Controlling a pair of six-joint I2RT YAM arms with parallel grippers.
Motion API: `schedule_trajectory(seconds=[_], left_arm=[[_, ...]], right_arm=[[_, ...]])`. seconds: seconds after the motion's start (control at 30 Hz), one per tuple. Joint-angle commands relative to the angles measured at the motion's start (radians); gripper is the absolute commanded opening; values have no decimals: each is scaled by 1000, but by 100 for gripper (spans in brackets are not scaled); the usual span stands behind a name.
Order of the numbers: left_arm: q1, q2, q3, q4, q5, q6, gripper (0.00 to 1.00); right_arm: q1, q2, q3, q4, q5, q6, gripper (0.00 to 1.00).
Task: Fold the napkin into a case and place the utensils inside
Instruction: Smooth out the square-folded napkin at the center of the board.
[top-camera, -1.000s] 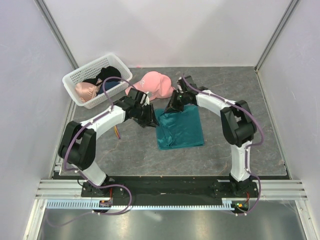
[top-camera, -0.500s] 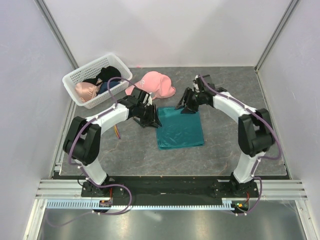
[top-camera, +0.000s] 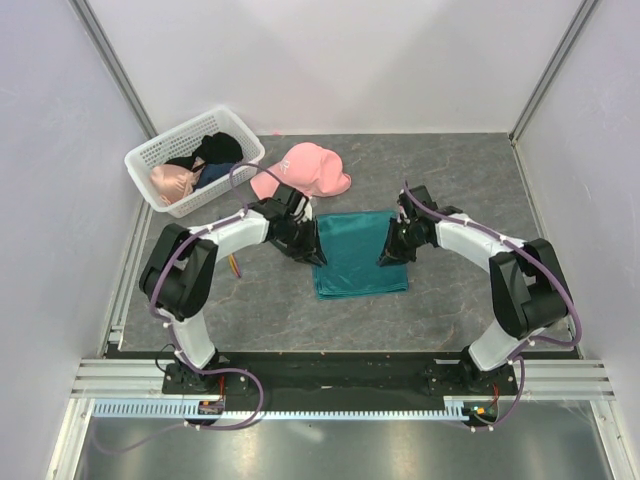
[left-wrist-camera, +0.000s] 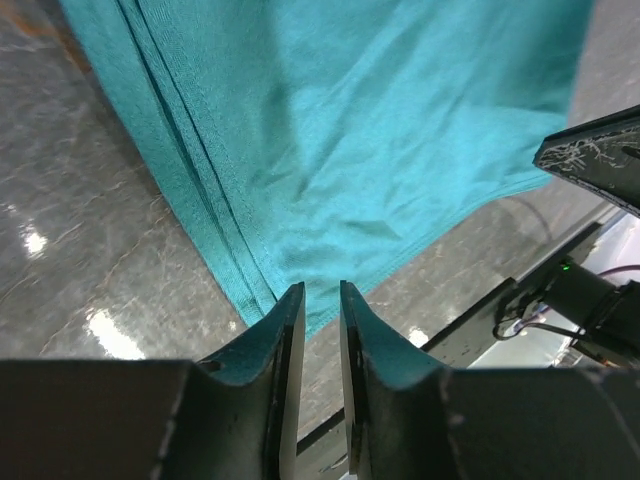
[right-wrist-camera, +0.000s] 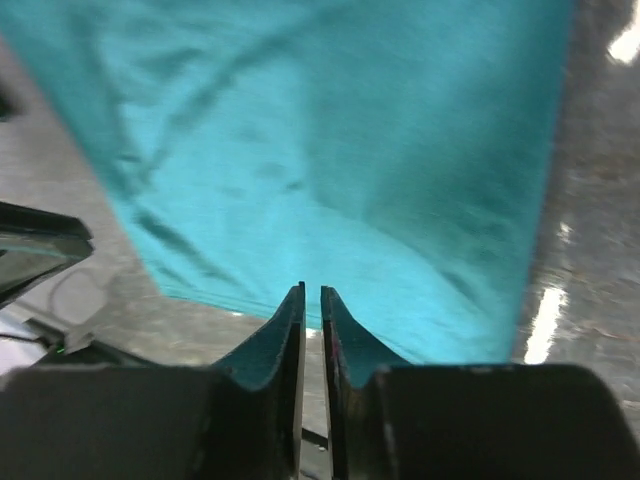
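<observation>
The teal-green napkin (top-camera: 352, 255) lies flat on the grey table as a folded rectangle with layered edges along its left side (left-wrist-camera: 210, 200). My left gripper (top-camera: 315, 255) sits low at the napkin's left edge, jaws a little apart with nothing between them (left-wrist-camera: 321, 292). At the right edge my right gripper (top-camera: 388, 258) hovers over the cloth (right-wrist-camera: 320, 150), its jaws only a thin slit apart and empty (right-wrist-camera: 312, 292). A thin orange-and-purple utensil (top-camera: 237, 266) peeks out beside the left arm. The fork is hidden.
A pink baseball cap (top-camera: 305, 170) lies just beyond the napkin's far edge. A white plastic basket (top-camera: 150, 160) holding clothes stands at the far left corner. Grey walls enclose the table on three sides.
My right gripper let go of the napkin's far edge and swung nearer along its right side, jaws opening then narrowing. The lifted cloth now lies flat. My left gripper slid slightly nearer.
</observation>
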Motion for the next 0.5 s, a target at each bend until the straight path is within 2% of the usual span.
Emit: schedule_trajectory(seconds=[0.0, 0.13, 0.27, 0.4, 0.47], left_arm=[[-34, 42, -25, 41, -1, -26, 26], [-99, 42, -78, 62, -31, -50, 25], [-178, 8, -141, 111, -12, -121, 26], [-228, -53, -168, 136, 21, -158, 28], [-221, -102, -134, 93, 14, -145, 33]], right_arm=[[-3, -29, -73, 19, 113, -22, 14], [-21, -29, -136, 25, 190, -37, 11], [-101, -34, -150, -18, 255, -90, 11], [-121, -48, -63, -104, 310, -200, 11], [-115, -49, -25, -125, 285, -267, 17]])
